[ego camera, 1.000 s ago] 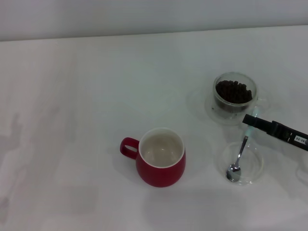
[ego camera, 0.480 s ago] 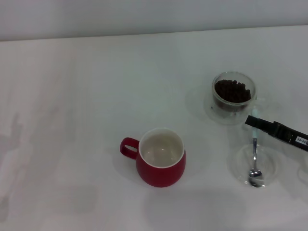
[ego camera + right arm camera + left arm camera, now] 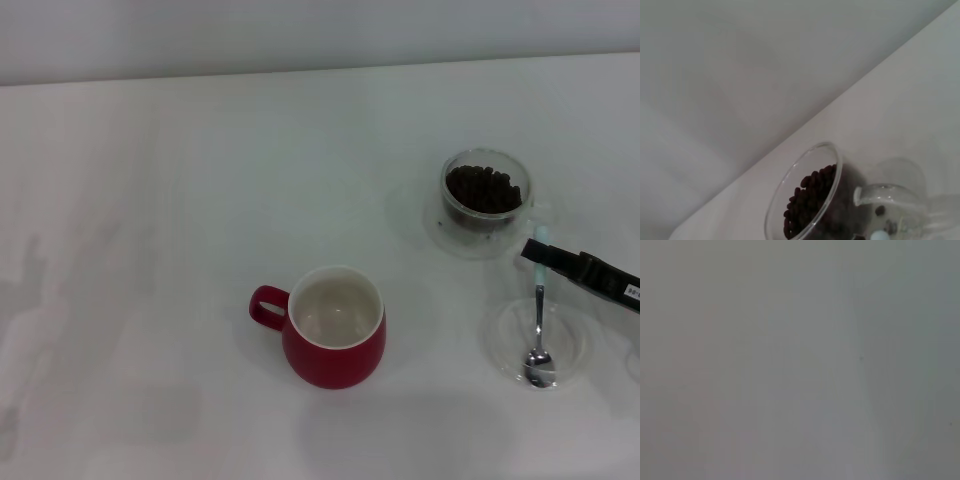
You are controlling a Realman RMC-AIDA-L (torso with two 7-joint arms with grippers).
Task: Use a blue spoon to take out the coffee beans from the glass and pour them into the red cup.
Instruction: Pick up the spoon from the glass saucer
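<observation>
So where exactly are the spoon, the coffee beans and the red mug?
blue spoon [image 3: 539, 357], head view, on its metal bowl.
coffee beans [image 3: 483, 189], head view, middle of the dark heap.
red cup [image 3: 335, 356], head view, on its red outer wall.

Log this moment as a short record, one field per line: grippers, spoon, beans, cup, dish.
right gripper: at the table's right side, shut on the blue spoon's pale handle end
left gripper: not in view
blue spoon: hangs bowl down, its bowl in or just over the flat glass dish; contact unclear
coffee beans: almost all in the glass, none seen on the spoon
red cup: upright, left of the dish, white inside with no beans, handle toward the robot's left
</observation>
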